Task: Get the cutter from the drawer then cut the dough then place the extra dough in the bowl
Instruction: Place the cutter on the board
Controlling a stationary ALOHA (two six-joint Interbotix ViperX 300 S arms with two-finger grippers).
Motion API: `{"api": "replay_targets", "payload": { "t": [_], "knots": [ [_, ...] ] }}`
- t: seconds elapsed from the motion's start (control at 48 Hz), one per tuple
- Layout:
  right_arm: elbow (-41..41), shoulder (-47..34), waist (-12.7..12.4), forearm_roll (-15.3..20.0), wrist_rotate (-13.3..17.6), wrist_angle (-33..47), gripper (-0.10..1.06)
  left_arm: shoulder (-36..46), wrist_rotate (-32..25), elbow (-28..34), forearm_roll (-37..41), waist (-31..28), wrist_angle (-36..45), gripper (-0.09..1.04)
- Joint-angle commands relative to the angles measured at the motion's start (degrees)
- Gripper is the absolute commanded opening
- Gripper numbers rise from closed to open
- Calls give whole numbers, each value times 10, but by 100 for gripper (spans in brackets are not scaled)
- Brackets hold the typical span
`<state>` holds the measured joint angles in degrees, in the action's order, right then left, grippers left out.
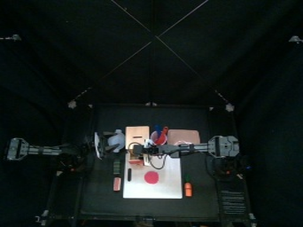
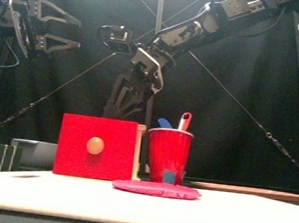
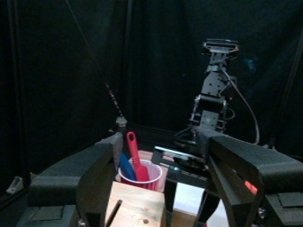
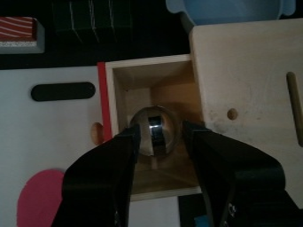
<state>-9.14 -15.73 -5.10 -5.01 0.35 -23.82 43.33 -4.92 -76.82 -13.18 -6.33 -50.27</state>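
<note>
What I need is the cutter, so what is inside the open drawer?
A round metal cutter shows inside the drawer, the right gripper straddling it. The gripper covers much of the drawer floor; anything beneath it cannot be seen.

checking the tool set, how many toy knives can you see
2: a blue knife and a red knife, both standing in the red cup beside the wooden box. More could hide inside it.

The left end effector (image 3: 151, 168) holds its 2 jaws wide apart to the left of the wooden box (image 3: 140, 211). Between them stands the red cup (image 3: 147, 177) with 2 toy knives (image 3: 128, 152), and the right arm (image 3: 213, 89) is beyond.
</note>
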Motion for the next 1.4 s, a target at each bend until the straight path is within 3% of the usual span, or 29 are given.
{"api": "replay_targets", "payload": {
  "t": [0.021, 0.417, 0.729, 1.021, 1.396],
  "knots": [
    [19, 7, -3, -1, -1, 1, 79, 2, -1, 9, 3, 2, -5, 97],
    [20, -19, -3, -6, -4, -10, 78, 2, 0, 6, 2, 2, -5, 97],
    [24, -25, -3, -6, -1, -18, 55, 3, 1, 4, 0, 2, -5, 97],
    [61, -3, 7, -13, 0, -49, 50, 4, 0, 0, -11, -1, -6, 97],
    [122, 63, 11, -76, 0, -125, 50, 4, 1, 11, -15, 1, -6, 97]
  ]
}}
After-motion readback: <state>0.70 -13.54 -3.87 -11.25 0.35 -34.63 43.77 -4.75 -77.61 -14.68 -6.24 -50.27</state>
